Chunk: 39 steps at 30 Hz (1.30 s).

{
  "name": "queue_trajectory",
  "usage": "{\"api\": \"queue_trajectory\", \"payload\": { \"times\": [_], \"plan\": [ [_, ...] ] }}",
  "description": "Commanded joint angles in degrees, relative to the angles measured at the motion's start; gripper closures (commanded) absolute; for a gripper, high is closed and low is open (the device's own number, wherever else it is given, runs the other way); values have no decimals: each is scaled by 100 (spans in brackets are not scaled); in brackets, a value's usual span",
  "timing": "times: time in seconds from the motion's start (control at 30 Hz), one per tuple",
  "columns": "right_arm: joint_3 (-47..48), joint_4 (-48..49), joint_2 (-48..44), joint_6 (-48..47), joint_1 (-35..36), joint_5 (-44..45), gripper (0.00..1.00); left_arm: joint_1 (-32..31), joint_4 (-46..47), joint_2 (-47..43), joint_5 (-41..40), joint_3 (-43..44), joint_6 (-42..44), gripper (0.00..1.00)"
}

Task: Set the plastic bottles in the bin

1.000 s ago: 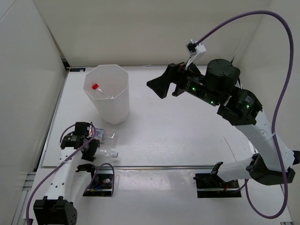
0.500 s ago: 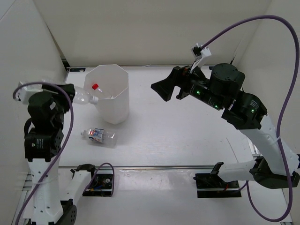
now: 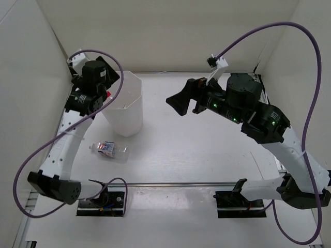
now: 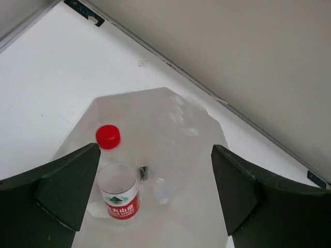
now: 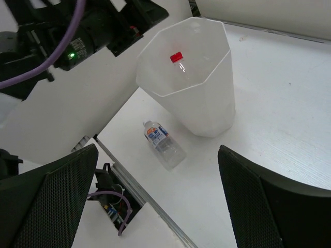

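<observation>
A: How many are in the bin (image 3: pixel 128 118)?
B: At least the red-capped bottle (image 4: pixel 118 192) — a blue-label bottle (image 3: pixel 109 149) lies on the table (image 3: pixel 207 155) beside it. Left gripper (image 4: pixel 155 181) above the bin, right gripper (image 5: pixel 158 199) apart, both spread, empty

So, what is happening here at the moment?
The left gripper hangs open over the bin, holding nothing. A red-capped bottle lies inside it. One blue-white labelled bottle lies on the table beside the bin. The right gripper hovers open and empty, off to the side.
</observation>
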Motion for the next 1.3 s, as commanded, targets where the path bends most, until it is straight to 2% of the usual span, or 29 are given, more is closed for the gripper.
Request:
{"api": "queue_trajectory", "payload": {
  "times": [0.0,0.1,0.23,0.47,0.6,0.7,0.83,1.07,1.27],
  "plan": [
    [-158,111,-315,80,24,179,0,-189,-97,-1034,-1454,-306,-256,0],
    [-361,111,-473,81,24,328,0,100,-572,-2097,-1554,-1614,-1023,0],
    [-537,111,-587,81,24,381,0,732,-1353,-3267,-861,-3257,-2453,0],
    [-353,-108,-465,28,24,267,0,1347,-1426,-3103,-297,-4007,-3108,0],
    [-282,-328,-412,28,24,267,0,1717,-839,-2917,632,-4561,-3266,0],
    [-282,-477,-544,28,24,381,0,2025,-267,-2865,994,-5359,-3415,0],
    [-282,-715,-737,28,24,591,0,2377,85,-2672,1504,-5871,-3486,0],
    [-414,-926,-895,142,24,715,0,2509,1147,-2443,2322,-6653,-3302,0],
    [-414,-1031,-895,248,24,662,0,2562,1982,-2504,2718,-7452,-3302,0]
  ]
}}
